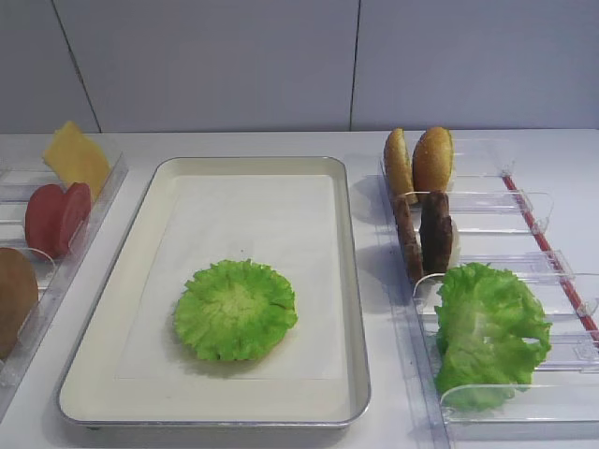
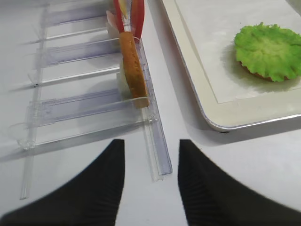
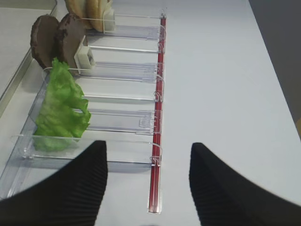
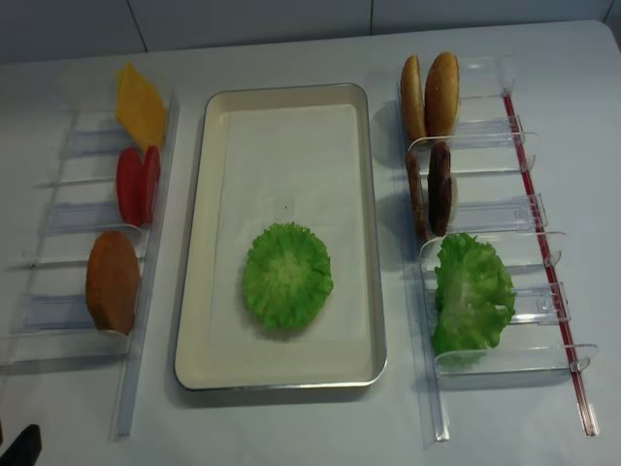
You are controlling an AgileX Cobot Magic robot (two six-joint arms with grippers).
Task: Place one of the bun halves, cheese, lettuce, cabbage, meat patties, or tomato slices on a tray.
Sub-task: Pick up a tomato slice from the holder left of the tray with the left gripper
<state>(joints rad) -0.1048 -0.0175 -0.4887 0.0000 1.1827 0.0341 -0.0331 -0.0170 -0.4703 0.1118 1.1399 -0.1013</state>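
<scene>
Lettuce (image 1: 235,310) rosette flat on a brown piece on tray (image 1: 348,281); left gripper (image 2: 150,181) & right gripper (image 3: 148,176) spread, no writing legible.

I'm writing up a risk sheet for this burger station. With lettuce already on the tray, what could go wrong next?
1. The tomato slices stand upright, pressed together in the left rack; a gripper might lift both.
2. The lettuce round lies loose on a brown piece on the paper liner; an added piece could shift it.
3. The meat patties stand close; pulling one may tip the other.

No readable text, label, brand, number or sign anywhere in these views.
</scene>
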